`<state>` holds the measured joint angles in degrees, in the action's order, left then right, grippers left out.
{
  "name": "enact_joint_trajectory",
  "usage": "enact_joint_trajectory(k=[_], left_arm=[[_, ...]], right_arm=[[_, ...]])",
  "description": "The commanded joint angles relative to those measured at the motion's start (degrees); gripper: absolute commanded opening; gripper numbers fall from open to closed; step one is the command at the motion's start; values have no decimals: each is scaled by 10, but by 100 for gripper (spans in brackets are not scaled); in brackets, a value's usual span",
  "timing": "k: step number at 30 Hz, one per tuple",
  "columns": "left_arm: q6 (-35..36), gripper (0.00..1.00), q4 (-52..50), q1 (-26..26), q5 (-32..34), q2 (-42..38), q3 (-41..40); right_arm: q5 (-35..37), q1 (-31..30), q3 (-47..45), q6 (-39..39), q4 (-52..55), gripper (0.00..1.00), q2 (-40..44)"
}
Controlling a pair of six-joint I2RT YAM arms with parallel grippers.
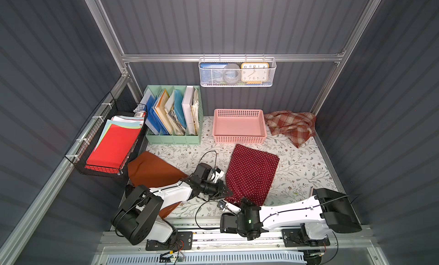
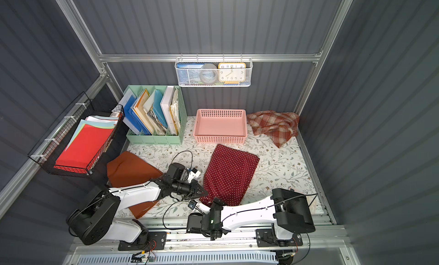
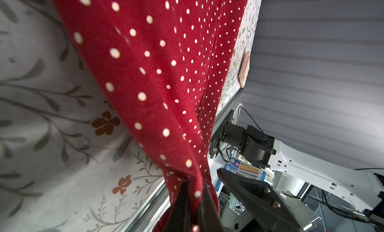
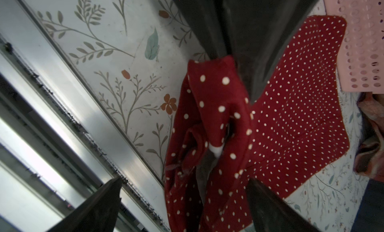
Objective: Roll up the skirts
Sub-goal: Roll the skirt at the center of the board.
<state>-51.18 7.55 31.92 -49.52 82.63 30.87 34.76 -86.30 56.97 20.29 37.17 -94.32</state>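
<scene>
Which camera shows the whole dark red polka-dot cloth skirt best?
Both top views: the dark red polka-dot skirt shows nearly whole. The left wrist view shows only a stretched strip; the right wrist view, its bunched corner and some flat cloth.

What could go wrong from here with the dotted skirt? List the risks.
1. The left pincer pinches only a bunched corner of the polka-dot skirt; pulling may drag the cloth instead of rolling it.
2. The right pincer stands open over crumpled folds; closing may catch uneven layers, giving a lopsided roll.
3. Both pincers crowd the same corner by the table's front rail; they might collide.
</scene>
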Motion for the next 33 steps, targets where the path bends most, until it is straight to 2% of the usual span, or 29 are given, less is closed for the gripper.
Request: enact_joint_trajectory(k=[1,7,16,27,33], left_arm=[[-9,0,3,-5,-15,-10,6],[-17,0,11,-9,-18,-19,-6],[-23,0,11,-22,-23,-37,-19],[-34,0,21,-27,-21,-47,-38],[-37,0,29,-30,-19,-51,-51]], right_arm=[[39,9,10,12,9,99,-21],[65,23,0,27,-5,99,-50],[133,26,-18,42,-4,94,-82],[247,27,-22,82,-9,80,-68],[257,26,-20,82,0,71,-71]])
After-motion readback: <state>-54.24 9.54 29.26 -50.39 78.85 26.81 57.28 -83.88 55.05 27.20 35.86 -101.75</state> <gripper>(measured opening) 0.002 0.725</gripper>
